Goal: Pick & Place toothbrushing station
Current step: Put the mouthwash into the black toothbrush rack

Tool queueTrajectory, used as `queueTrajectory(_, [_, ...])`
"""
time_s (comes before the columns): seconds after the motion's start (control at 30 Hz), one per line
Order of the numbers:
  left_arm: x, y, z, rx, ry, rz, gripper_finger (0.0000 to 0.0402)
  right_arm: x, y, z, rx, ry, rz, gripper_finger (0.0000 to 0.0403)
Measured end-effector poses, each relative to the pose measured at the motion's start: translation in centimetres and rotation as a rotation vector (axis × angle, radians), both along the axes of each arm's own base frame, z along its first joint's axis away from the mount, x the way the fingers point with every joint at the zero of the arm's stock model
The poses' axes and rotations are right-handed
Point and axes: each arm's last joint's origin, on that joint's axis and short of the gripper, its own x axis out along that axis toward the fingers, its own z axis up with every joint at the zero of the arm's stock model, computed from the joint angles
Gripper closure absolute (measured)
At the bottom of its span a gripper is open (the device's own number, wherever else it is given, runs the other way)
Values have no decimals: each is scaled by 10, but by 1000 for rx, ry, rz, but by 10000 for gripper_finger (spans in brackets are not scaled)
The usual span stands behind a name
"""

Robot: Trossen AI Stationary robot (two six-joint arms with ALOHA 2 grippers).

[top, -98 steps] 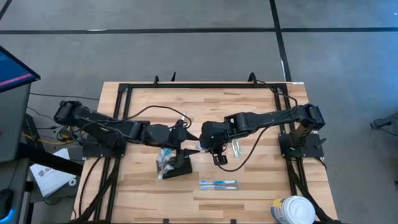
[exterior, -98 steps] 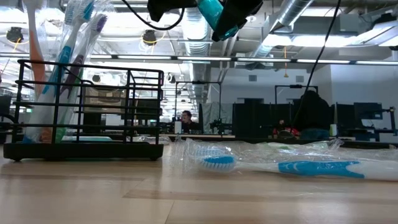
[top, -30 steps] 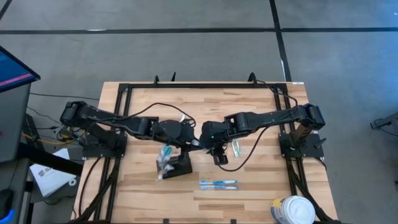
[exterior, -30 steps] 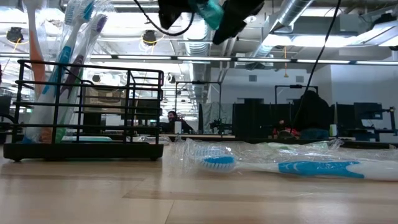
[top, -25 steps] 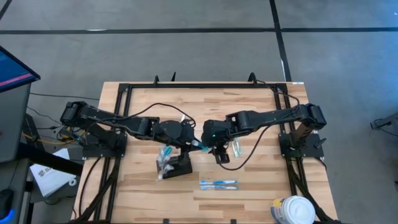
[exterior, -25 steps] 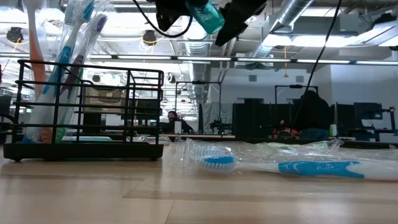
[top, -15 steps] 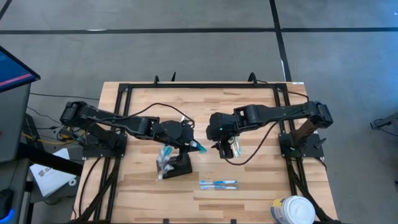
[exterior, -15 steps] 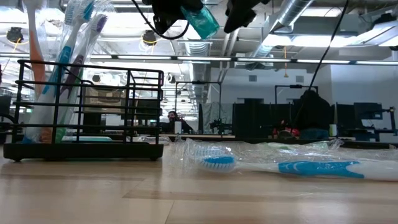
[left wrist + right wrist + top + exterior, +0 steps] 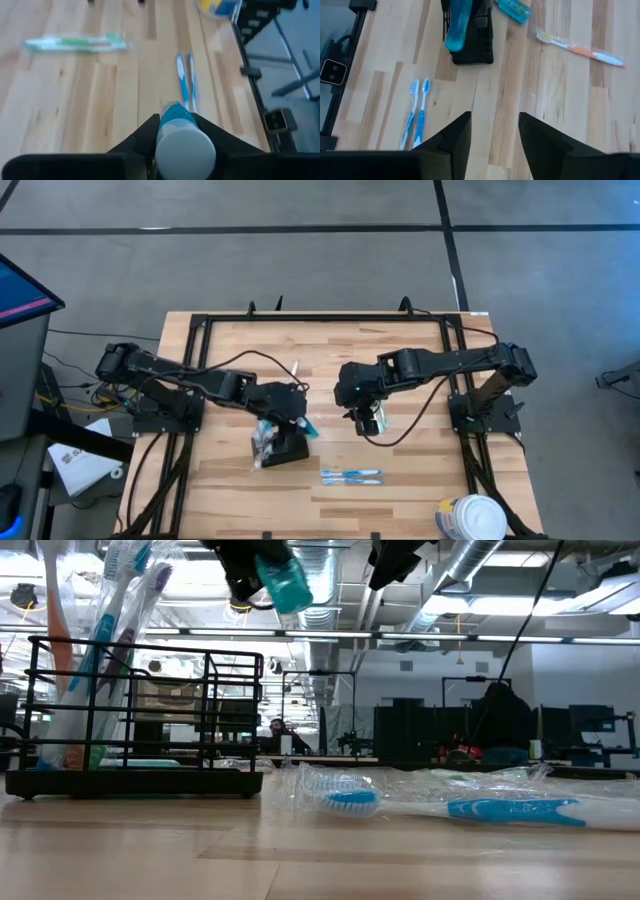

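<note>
Gripping teal tube (image 9: 182, 137) — left gripper (image 9: 177, 131) apparently above toothbrushing station (image 9: 285, 444).

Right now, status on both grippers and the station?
Left gripper shut on teal tube, above toothbrushing station. Right gripper open, empty. Nothing blocking.

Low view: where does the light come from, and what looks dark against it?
Low view: ceiling lamps behind shine toward the camera, so the left hand, holding a teal tube, and the right hand show as dark shapes. High view: even light, faint shadows.
</note>
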Motion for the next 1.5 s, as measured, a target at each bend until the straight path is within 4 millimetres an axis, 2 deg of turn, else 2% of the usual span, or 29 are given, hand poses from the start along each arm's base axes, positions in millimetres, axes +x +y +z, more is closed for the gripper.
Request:
queueTrajectory(0.33, [-9, -7, -7, -43, 122, 37, 317, 0, 0, 0, 6, 2, -9, 263])
queueTrajectory(0.83, [-33, -15, -2, -93, 234, 62, 310, 0, 1, -1, 9, 4, -14, 269])
queueTrajectory(1.5, [-41, -29, -10, -98, 298, 65, 312, 1, 1, -1, 14, 4, -20, 270])
